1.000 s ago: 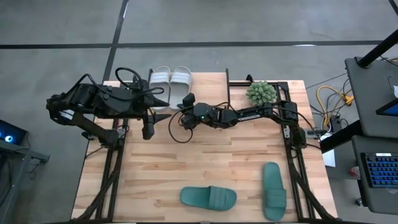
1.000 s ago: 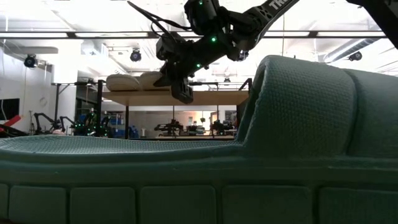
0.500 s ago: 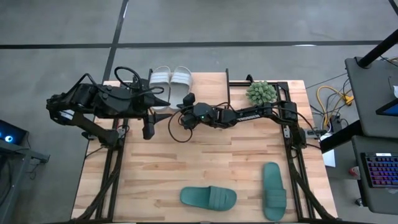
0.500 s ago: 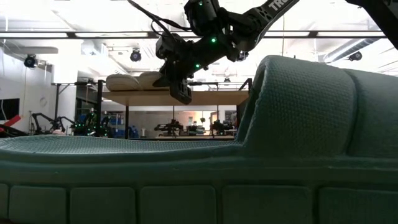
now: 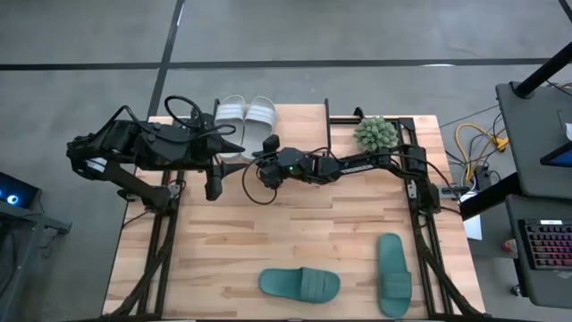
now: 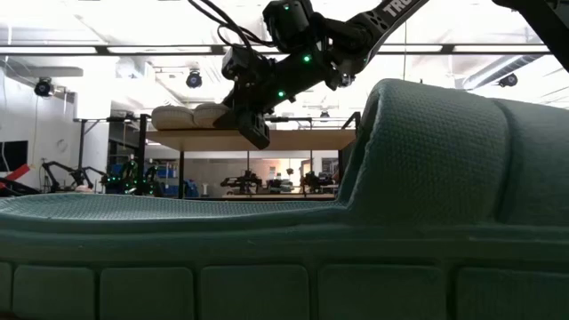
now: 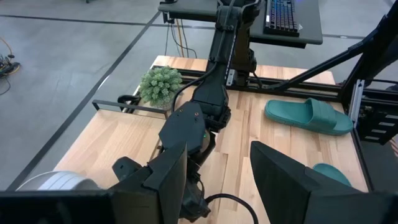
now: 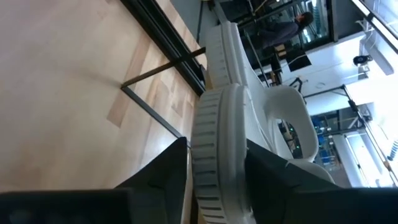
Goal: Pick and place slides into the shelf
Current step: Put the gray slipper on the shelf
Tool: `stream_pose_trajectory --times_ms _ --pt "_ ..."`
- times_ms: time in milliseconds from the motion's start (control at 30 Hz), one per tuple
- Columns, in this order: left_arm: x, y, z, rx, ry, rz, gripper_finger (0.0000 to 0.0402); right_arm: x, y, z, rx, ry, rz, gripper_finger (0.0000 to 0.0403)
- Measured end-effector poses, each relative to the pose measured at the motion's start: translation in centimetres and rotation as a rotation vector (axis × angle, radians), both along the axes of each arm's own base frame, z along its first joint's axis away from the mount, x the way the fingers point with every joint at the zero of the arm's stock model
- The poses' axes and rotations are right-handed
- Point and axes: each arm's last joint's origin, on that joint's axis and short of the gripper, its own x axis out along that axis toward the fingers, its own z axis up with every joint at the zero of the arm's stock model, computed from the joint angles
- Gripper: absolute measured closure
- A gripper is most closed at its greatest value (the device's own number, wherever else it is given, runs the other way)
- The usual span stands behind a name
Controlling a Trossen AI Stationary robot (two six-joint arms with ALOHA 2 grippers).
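Note:
Two pale white slides point(image 5: 246, 114) lie side by side on the shelf point(image 6: 293, 140) at the table's far edge. My right gripper point(image 5: 268, 146) is at the near end of the right-hand white slide point(image 8: 217, 124) and is opening around it. My left gripper point(image 5: 214, 186) hangs open in the air beside it, toward the table's left, touching nothing. Two teal slides point(image 5: 299, 284) point(image 5: 393, 273) lie flat on the tabletop near its front edge. One teal slide point(image 6: 400, 178) fills the foreground of the low view. My right gripper is opening around the right-hand white slide at its near end point(image 8: 219, 146), across the thickness of the sole, with the ribbed side wall showing between the two fingers. It comes from the table's right side, roughly level. The slide lies along the shelf top, beside the other white slide point(image 8: 217, 50).
A small green plant point(image 5: 375, 132) stands at the table's far right, beside a thin black metal frame point(image 5: 357, 119). Bare wood lies across the table's middle point(image 5: 295, 224). Cables loop around both wrists. The room beyond holds desks and equipment.
In the low view my right gripper has turned slightly and begun to open, with the white slide still between its fingers. Nothing else has visibly moved.

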Motion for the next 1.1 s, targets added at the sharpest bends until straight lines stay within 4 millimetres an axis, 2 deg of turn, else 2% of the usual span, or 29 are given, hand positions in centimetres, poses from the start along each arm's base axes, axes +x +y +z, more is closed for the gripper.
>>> stream_pose_trajectory --times_ms 300,767,1100 --pt "0.0 0.0 0.0 -0.01 0.0 -0.008 0.0239 0.0 -0.2 0.0 0.001 -0.002 -0.015 0.0236" --pt "0.0 -0.1 -0.1 -0.009 0.01 -0.023 0.0239 -0.4 0.0 0.3 0.036 0.015 -0.077 0.0209" --pt "0.0 0.0 -0.1 0.016 0.017 -0.035 0.0239 -0.5 2.5 0.6 0.045 0.034 -0.063 0.0207"
